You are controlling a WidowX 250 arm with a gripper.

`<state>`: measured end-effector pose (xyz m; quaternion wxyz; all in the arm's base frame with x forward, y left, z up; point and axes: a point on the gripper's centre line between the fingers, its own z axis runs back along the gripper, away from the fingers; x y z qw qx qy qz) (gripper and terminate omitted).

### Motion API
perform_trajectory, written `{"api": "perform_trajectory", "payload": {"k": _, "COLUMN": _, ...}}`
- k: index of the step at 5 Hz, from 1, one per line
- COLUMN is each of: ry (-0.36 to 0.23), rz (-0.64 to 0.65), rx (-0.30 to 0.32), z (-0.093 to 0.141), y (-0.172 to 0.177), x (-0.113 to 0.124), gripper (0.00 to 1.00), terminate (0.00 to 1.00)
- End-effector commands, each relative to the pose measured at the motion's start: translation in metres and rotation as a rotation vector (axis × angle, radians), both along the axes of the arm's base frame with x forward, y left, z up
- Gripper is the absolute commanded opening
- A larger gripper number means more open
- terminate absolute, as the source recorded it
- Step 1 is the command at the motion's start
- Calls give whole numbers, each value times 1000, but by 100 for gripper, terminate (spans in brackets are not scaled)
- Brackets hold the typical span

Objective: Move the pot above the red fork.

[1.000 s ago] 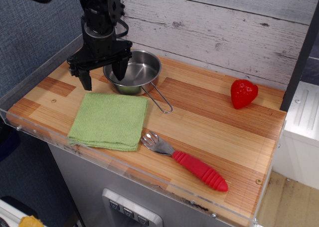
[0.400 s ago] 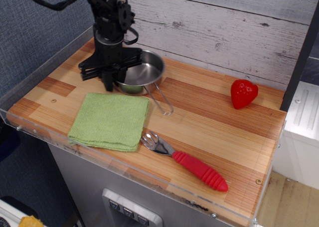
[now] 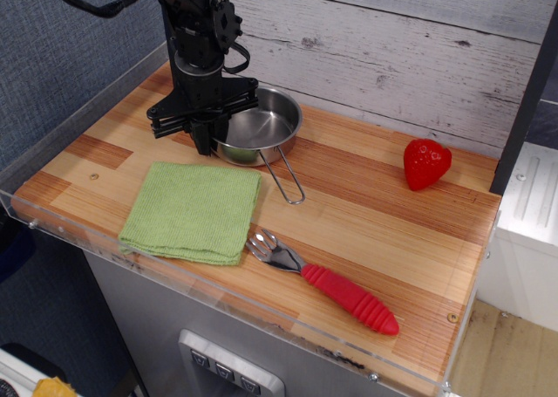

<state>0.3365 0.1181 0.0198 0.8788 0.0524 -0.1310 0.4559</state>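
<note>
The pot point(image 3: 264, 128), a small shiny steel pan with a thin wire loop handle point(image 3: 289, 184) pointing toward the front, is at the back left of the wooden table. My black gripper point(image 3: 202, 140) comes down from above and is shut on the pot's left rim. The pot still rests on the table. The red fork point(image 3: 347, 296) lies near the front edge, with its silver tines point(image 3: 269, 249) pointing left and its ribbed red handle to the right. It lies well in front of and to the right of the pot.
A folded green cloth point(image 3: 192, 210) lies at the front left, just in front of the pot. A red strawberry toy point(image 3: 426, 162) sits at the back right. A clear plastic rim point(image 3: 78, 231) edges the table and a plank wall point(image 3: 392, 48) stands behind.
The gripper's fingers closed on the pot's left rim. Gripper and pot have shifted to the right along the back of the table, and the wire handle moved with them.
</note>
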Motion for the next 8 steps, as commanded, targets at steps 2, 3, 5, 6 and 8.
{"api": "perform_trajectory", "payload": {"k": 2, "ry": -182, "rz": 175, "rx": 16, "z": 52, "y": -38, "x": 13, "gripper": 0, "terminate": 0}}
{"api": "perform_trajectory", "payload": {"k": 3, "ry": -219, "rz": 229, "rx": 0, "z": 70, "y": -63, "x": 16, "gripper": 0, "terminate": 0}}
{"api": "perform_trajectory", "payload": {"k": 5, "ry": -276, "rz": 228, "rx": -13, "z": 86, "y": -111, "x": -1, "gripper": 0, "terminate": 0}}
{"api": "perform_trajectory", "payload": {"k": 6, "ry": -277, "rz": 197, "rx": -24, "z": 85, "y": -136, "x": -13, "gripper": 0, "terminate": 0}}
{"api": "perform_trajectory", "payload": {"k": 8, "ry": -243, "rz": 122, "rx": -26, "z": 75, "y": -180, "x": -35, "gripper": 0, "terminate": 0}}
